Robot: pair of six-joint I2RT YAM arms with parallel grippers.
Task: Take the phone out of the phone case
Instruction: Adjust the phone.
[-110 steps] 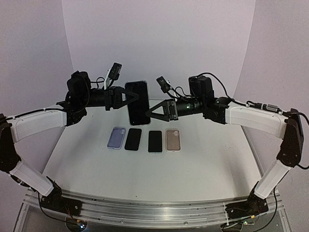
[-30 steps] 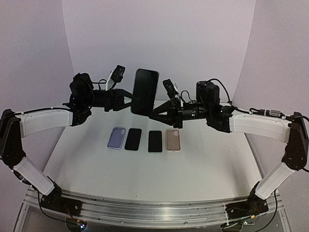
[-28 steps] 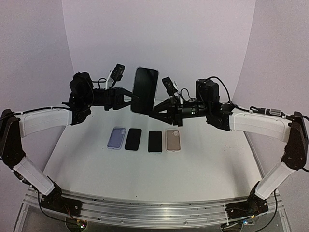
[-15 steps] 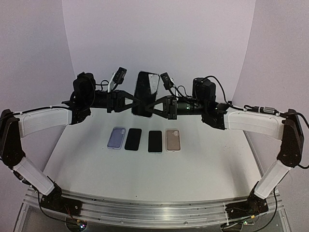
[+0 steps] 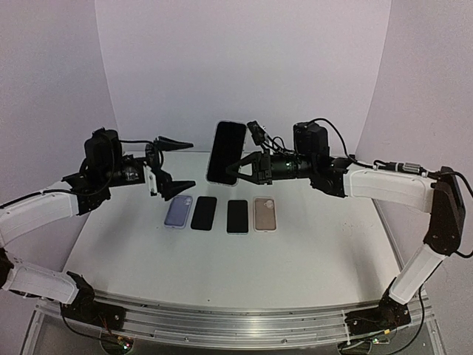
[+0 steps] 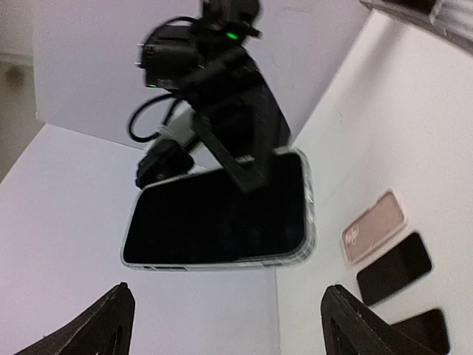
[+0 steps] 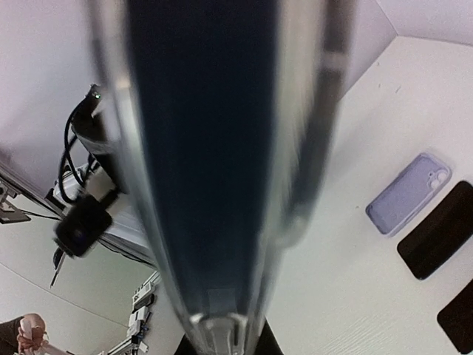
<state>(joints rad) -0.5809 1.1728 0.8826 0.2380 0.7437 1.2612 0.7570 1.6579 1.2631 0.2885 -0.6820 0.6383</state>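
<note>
A black-screened phone (image 5: 225,151) in a clear phone case (image 6: 309,214) hangs upright and slightly tilted above the back of the table. My right gripper (image 5: 238,167) is shut on its lower right edge. In the right wrist view the phone (image 7: 207,148) fills the frame edge-on, its clear rim (image 7: 295,111) blurred, and it hides my fingers. My left gripper (image 5: 179,164) stands open to the left of the phone, apart from it, with nothing between its fingers. From the left wrist the phone (image 6: 214,214) lies beyond my open left gripper (image 6: 228,292).
Below the held phone, a row lies on the white table (image 5: 222,266): a lavender case (image 5: 178,211), two black phones (image 5: 204,213) (image 5: 237,216) and a pink case (image 5: 264,214). White walls enclose the back and sides.
My left gripper has let go of the cased phone, opened wide and drawn back to the left. The right gripper still holds the phone.
</note>
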